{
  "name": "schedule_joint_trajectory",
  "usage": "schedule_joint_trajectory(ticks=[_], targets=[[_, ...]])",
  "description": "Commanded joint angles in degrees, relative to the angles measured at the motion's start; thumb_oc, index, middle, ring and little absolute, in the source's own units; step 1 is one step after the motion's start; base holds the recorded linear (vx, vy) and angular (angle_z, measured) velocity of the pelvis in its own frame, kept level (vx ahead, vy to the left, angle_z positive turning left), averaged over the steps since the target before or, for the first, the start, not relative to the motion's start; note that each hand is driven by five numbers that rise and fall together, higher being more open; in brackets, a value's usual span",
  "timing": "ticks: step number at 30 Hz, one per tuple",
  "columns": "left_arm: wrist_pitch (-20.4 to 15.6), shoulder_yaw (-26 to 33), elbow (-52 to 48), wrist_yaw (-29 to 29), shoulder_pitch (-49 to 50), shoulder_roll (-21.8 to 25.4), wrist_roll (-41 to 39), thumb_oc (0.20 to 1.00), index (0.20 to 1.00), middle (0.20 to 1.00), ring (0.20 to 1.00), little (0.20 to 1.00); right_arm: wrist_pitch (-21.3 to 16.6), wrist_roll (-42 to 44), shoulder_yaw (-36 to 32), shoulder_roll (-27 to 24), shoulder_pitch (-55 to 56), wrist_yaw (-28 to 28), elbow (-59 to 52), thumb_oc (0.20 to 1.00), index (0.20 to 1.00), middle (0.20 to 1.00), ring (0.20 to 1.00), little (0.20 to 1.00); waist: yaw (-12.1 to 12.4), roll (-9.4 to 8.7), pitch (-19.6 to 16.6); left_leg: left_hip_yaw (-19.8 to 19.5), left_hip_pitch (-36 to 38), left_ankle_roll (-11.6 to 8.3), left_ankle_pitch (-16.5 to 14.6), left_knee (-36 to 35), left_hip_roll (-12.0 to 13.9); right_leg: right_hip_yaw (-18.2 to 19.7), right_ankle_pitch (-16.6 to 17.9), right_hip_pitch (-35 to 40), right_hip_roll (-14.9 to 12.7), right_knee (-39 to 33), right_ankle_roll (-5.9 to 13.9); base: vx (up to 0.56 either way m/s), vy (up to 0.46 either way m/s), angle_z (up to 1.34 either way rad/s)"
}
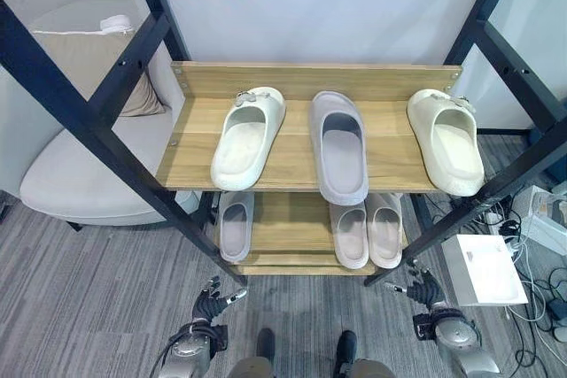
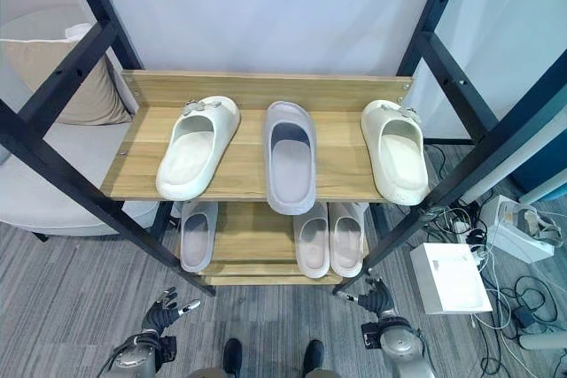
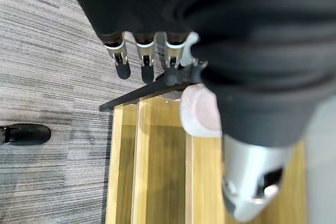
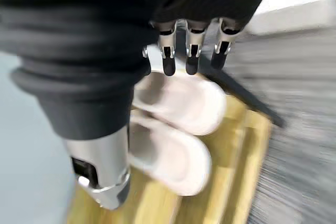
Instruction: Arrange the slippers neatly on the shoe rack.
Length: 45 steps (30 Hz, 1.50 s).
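Both hands hang low in front of the shoe rack (image 1: 292,80) and hold nothing: the left hand (image 1: 211,300) sits at the rack's lower left corner with its fingers loosely spread, and the right hand (image 1: 423,289) at the lower right corner, fingers likewise relaxed and straight, as its own wrist view shows above the pink pair. On the top shelf lie three slippers: a cream slipper (image 1: 248,136) on the left, tilted a little, a grey slipper (image 1: 338,144) in the middle whose front end sticks out past the front edge, and a second cream slipper (image 1: 446,140) at the far right, angled and well apart from its mate. On the lower shelf a second grey slipper (image 1: 236,225) lies alone on the left, and a pair of pale pink slippers (image 1: 368,229) lies side by side on the right. The slippers look like moulded foam slides: probably light, springy, with a smooth, somewhat slick skin, and not fragile. A firm pinch should be safe, though a thick sole may squirm out of a weak one. The best hold looks to be the strap arch over the foot opening, fingers hooked inside and thumb on top, or else a squeeze across the sole's sides near the middle. The split cream and grey pairs seem the ones that need matching up.
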Motion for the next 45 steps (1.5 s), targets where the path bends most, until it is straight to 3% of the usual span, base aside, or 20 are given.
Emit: schedule_joint_trajectory(ticks=[1,6,11,13,20,25,28,32,35,37,42,45], targets=[[-1.8,2.5,0.5,-0.6,-3.6,1.0,2.5,1.0,1.0,1.0,1.0,1.0,-3.6,-5.4,0.6,-6.7,0.7,3.9,-13.9,1.0,1.0,1.0,1.0,1.0,0.3,-2.51,-0.4,-0.1,1.9,-1.66,-4.2,-0.2,1.6,1.3,-5.2,1.6,-2.7,0.1,4.3,-0.02,0.026,-0.04],[-2.2,2.7,3.9,-1.6,-4.6,-0.1,5.0,1.0,1.0,1.0,1.0,1.0,-6.4,-2.5,1.3,-13.7,5.6,13.6,-33.5,1.0,1.0,1.0,1.0,1.0,-0.5,-2.96,-1.3,0.2,2.1,-1.73,-4.6,-0.2,1.6,1.7,-5.2,1.4,-2.6,0.1,4.67,-0.01,0.023,-0.06],[-2.5,2.5,4.2,-1.6,-5.2,-0.6,5.5,1.0,1.0,1.0,1.0,1.0,-7.6,2.7,2.1,-18.5,5.0,18.5,-44.8,1.0,1.0,1.0,1.0,1.0,-1.0,-3.03,-2.2,0.4,2.4,-1.86,-4.8,-0.2,1.8,2.0,-5.3,1.5,-2.5,0.1,4.71,-0.01,0.025,-0.08],[-2.9,2.1,4.1,-1.7,-4.8,-0.4,5.5,1.0,1.0,1.0,1.0,1.0,-9.2,12.2,0.9,-25.8,3.3,21.1,-54.6,1.0,1.0,1.0,1.0,1.0,-1.3,-3.29,-3.1,0.3,2.3,-1.95,-4.8,-0.2,1.7,2.1,-5.1,1.4,-2.4,0.1,4.8,0.0,0.0,0.0],[-3.8,1.3,5.2,-1.4,-3.2,-1.0,4.1,1.0,1.0,1.0,1.0,1.0,-11.2,23.1,-5.0,-32.3,-2.0,19.4,-59.1,1.0,1.0,1.0,1.0,1.0,-1.5,-3.49,-4.7,1.0,2.1,-1.97,-4.8,-0.2,1.6,2.4,-4.4,0.7,-2.5,0.1,5.08,-0.01,0.02,-0.01],[-4.2,-0.2,5.5,-1.2,-2.7,-1.5,2.3,1.0,1.0,1.0,1.0,1.0,-11.0,21.5,-4.5,-26.6,-13.2,13.2,-52.1,1.0,1.0,1.0,1.0,1.0,-0.7,-3.45,-5.5,0.8,2.0,-1.61,-5.0,-0.2,1.3,2.2,-4.0,0.8,-2.9,0.1,5.27,-0.01,0.027,-0.02],[-3.8,-2.4,4.3,-1.6,-2.2,-1.5,1.0,1.0,1.0,1.0,1.0,1.0,-8.9,17.3,-1.1,-20.4,-22.4,7.3,-37.9,1.0,1.0,1.0,1.0,1.0,1.7,-3.5,-5.3,-0.2,1.7,-1.22,-5.0,-0.2,0.9,1.1,-3.8,1.2,-3.2,0.1,5.37,0.0,0.039,0.04],[-3.5,-3.1,5.2,-1.6,-2.1,-1.1,0.6,1.0,1.0,1.0,1.0,1.0,-7.4,14.4,0.5,-15.9,-26.6,3.7,-29.3,1.0,1.0,1.0,1.0,1.0,3.5,-3.74,-4.9,-1.1,1.4,-1.03,-4.9,-0.2,0.6,0.3,-3.8,1.4,-3.4,0.1,5.35,0.01,0.016,0.07],[-3.4,-3.5,5.0,-1.8,-2.0,-0.7,0.4,1.0,1.0,1.0,1.0,1.0,-6.7,9.7,1.3,-15.6,-30.0,1.0,-24.2,1.0,1.0,1.0,1.0,1.0,4.7,-3.97,-4.4,-1.7,1.1,-0.92,-4.7,-0.2,0.6,-0.4,-3.8,1.5,-3.5,0.1,5.43,0.01,0.013,0.14],[-3.7,-3.8,5.5,-1.9,-1.4,0.2,1.0,1.0,1.0,1.0,1.0,1.0,-6.1,-5.1,2.3,-17.4,-35.9,-6.2,-14.9,1.0,1.0,1.0,1.0,1.0,7.5,-4.26,-3.9,-2.8,0.5,-0.76,-4.6,-0.2,0.3,-1.4,-4.0,1.6,-3.6,0.1,5.6,0.04,0.037,0.2],[-3.8,-4.2,6.5,-1.6,-2.0,1.2,1.4,1.0,1.0,1.0,1.0,1.0,-5.1,-5.8,4.6,-14.3,-41.1,-10.3,-4.6,1.0,1.0,1.0,1.0,1.0,10.1,-4.72,-2.9,-4.0,-0.6,-0.65,-4.2,-0.2,0.0,-2.6,-4.0,1.3,-3.8,0.1,5.76,0.02,0.027,0.15],[-4.1,-4.1,6.4,-1.4,-1.7,1.5,1.1,1.0,1.0,1.0,1.0,1.0,-3.9,-10.6,7.5,-16.1,-43.9,-10.2,-0.9,1.0,1.0,1.0,1.0,1.0,11.5,-5.0,-2.2,-5.0,-1.9,-0.6,-3.8,-0.2,-0.3,-3.3,-3.9,0.9,-4.1,0.1,6.04,0.01,0.035,0.13]])
